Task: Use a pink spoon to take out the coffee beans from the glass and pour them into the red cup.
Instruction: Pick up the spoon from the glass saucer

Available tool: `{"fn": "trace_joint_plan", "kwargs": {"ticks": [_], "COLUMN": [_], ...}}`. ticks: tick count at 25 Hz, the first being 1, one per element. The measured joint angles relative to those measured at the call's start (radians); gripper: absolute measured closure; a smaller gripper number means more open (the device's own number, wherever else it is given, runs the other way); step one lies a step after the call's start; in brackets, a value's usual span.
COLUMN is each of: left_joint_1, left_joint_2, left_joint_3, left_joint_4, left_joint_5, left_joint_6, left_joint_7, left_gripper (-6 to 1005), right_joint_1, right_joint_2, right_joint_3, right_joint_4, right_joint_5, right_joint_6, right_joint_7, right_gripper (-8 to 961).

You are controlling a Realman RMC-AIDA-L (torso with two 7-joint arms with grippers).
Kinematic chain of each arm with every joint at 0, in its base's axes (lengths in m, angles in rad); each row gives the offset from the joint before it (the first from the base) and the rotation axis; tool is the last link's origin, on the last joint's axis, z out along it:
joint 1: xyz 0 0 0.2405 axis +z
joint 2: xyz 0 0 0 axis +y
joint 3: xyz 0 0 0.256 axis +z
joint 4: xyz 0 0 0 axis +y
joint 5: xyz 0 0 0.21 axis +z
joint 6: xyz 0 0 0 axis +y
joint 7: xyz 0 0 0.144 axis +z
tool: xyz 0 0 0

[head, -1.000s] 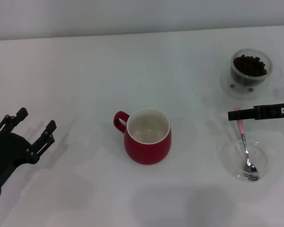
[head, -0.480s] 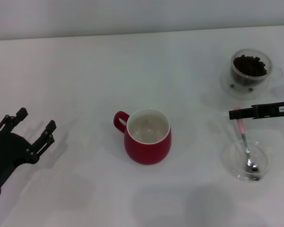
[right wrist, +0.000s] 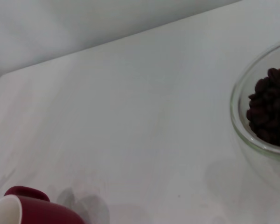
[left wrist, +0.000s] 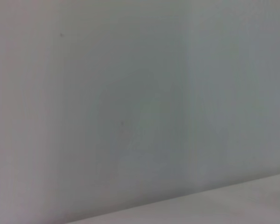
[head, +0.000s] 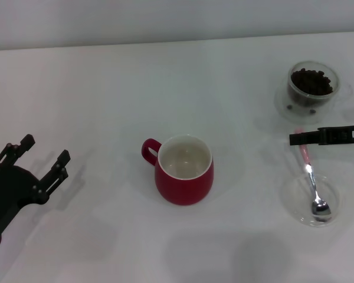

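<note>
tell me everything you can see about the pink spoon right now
The pink spoon is a slim teaspoon with a shiny metal bowl and neck and a pale pink handle end. Its bowl rests in a flat clear round dish on the white table, near the robot's right side. The handle slants up and away toward the glass of coffee beans. The right gripper, a dark bar reaching in from the right edge, crosses over the pink end; it grips the handle.

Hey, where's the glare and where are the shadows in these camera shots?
Head view: a bright glint sits on the neck of the pink spoon, and the red cup casts only a faint, soft shadow on the table. Right wrist view: a soft grey shadow lies beside the glass. Left wrist view: only flat, even grey.
</note>
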Motion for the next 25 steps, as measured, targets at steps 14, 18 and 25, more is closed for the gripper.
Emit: {"fn": "trace_joint_plan", "kwargs": {"ticks": [14,18,25], "left_joint_1": [-0.008,-0.019,-0.052], "left_joint_2": [0.000,-0.002,-0.003], "left_joint_3": [0.000,-0.004,-0.008], "left_joint_4": [-0.006,-0.006,-0.006], "left_joint_5": [0.000,-0.003,-0.008], "left_joint_6": [-0.002,-0.010,-0.026], "left_joint_7": [0.000,0.000,0.000], "left_gripper": [229,227,227], "right_joint_1": [-0.080,-0.111,-0.134], "right_joint_2": [-0.004,-0.004,0.001], "right_joint_3": [0.017,0.096,0.175], "right_joint_4": [-0.077,-0.082,-0.093], "right_joint_5": [0.119,0.137,0.147], "right_joint_6": [0.094,0.119,0.168], "right_joint_7": [0.001,-0.004,-0.023], "right_gripper": [802,802,803]}}
